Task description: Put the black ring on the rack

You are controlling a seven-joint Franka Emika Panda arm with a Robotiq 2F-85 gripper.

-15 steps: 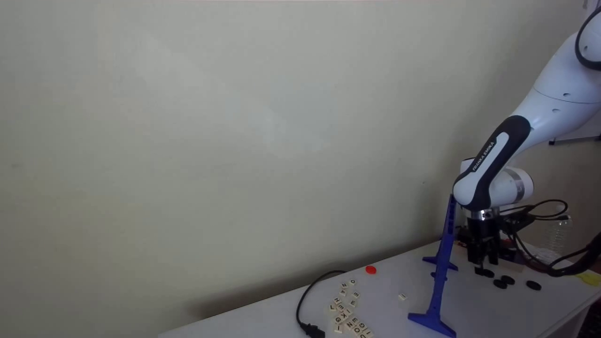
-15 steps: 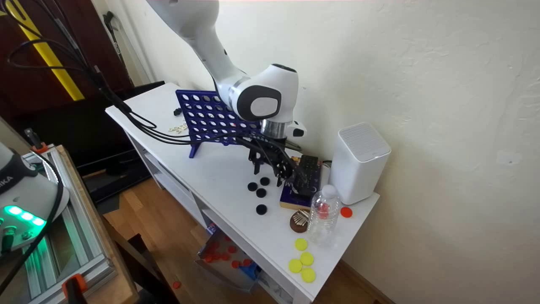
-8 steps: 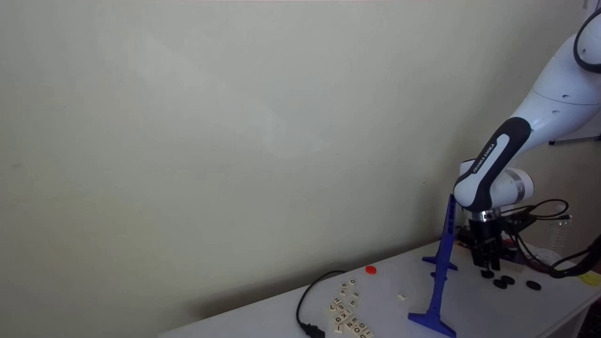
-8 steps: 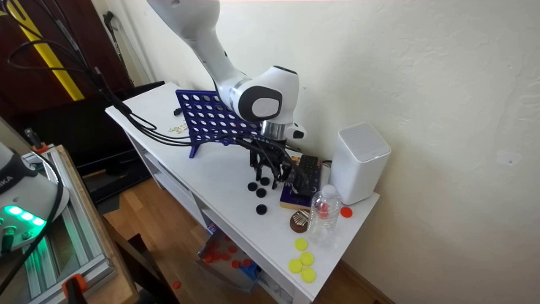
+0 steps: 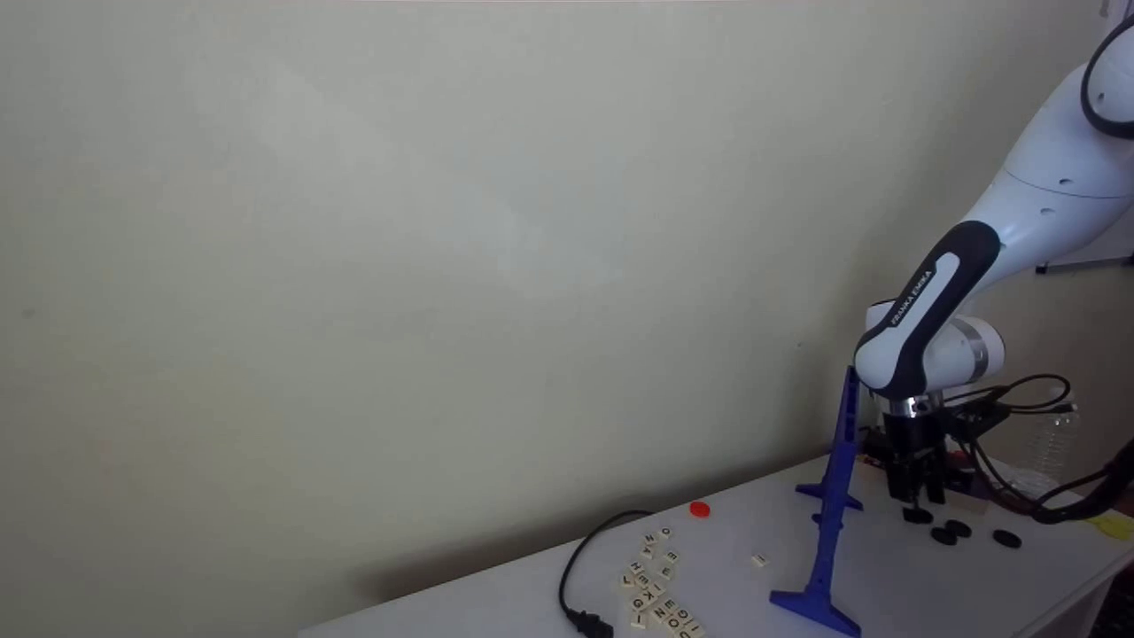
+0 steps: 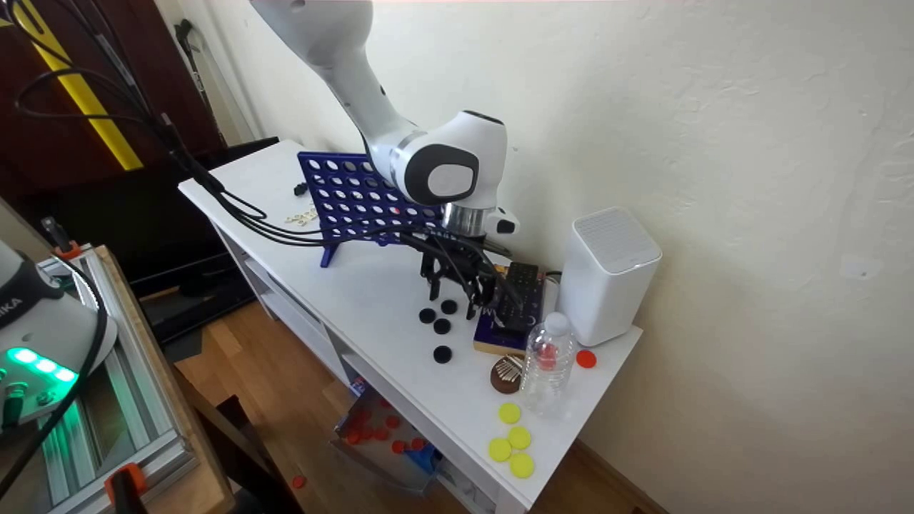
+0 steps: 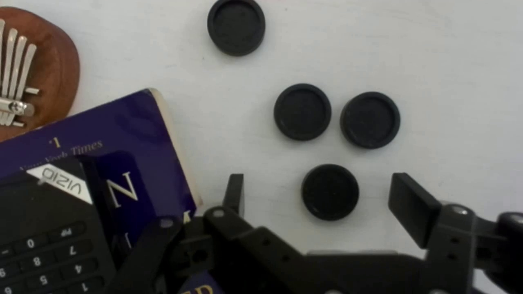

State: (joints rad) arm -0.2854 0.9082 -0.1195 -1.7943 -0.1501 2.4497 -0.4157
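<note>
The black ring, a round shallow black disc, lies flat on the white table between my fingers in the wrist view (image 7: pixel 330 192). It also shows in both exterior views (image 5: pixel 918 516) (image 6: pixel 448 307). My gripper (image 7: pixel 318 179) is open and empty, one finger on each side of the ring, with gaps to both. It hangs just above the table in both exterior views (image 5: pixel 918 501) (image 6: pixel 451 305). The blue rack stands upright, edge-on like a slim post in an exterior view (image 5: pixel 829 540). Its face is a grid of round holes (image 6: pixel 350 201), partly hidden by the arm.
More black discs (image 7: pixel 301 112) (image 7: pixel 370 119) (image 7: pixel 236 27) lie close to the ring. A purple book (image 7: pixel 139 122) with a black remote (image 7: pixel 45 220) lies beside the left finger. A brown thumb piano (image 7: pixel 61 81), clear bottle (image 6: pixel 550 371), white box (image 6: pixel 610 285) and yellow discs (image 6: pixel 520 437) stand farther along.
Half a second ago the fingers were closer together and slightly lower at the ring. Now they are wider apart and a little higher. The ring and rack look almost unmoved.
</note>
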